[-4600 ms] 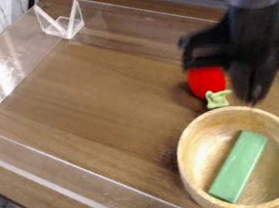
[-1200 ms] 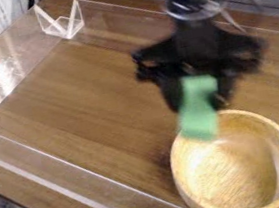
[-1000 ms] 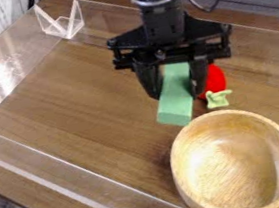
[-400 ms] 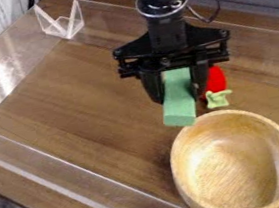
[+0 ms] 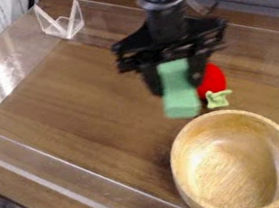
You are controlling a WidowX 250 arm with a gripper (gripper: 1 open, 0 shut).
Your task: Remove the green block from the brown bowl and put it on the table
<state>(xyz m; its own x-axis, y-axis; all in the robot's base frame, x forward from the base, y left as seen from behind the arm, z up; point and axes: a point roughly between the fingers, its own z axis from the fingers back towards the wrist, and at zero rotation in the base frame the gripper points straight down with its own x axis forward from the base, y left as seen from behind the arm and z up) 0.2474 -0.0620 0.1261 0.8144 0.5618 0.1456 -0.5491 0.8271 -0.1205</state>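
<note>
Hand [image 5: 174,69] is pointing almost straight down over mid-surface, its two dark fingers [image 5: 147,74] spread to either side of the green block [image 5: 178,89] and clamping it at its upper end, so the hand is grasping the block, not empty. Block is hanging directly beneath the hand, long axis running steeply downward with a slight lean, lower end toward the near side of the scene. Its bottom edge is held up in the air, above the surface [image 5: 73,97]. Brown bowl [image 5: 239,165] is lying empty to the near right of the hand, apart from the block, rim clear of it. A red strawberry-like toy [image 5: 213,81] is lying just right of the block, partly behind the right finger. Judgement: the coming move turns on the block's lower end meeting bare wood left of the toy and far of the bowl.
</note>
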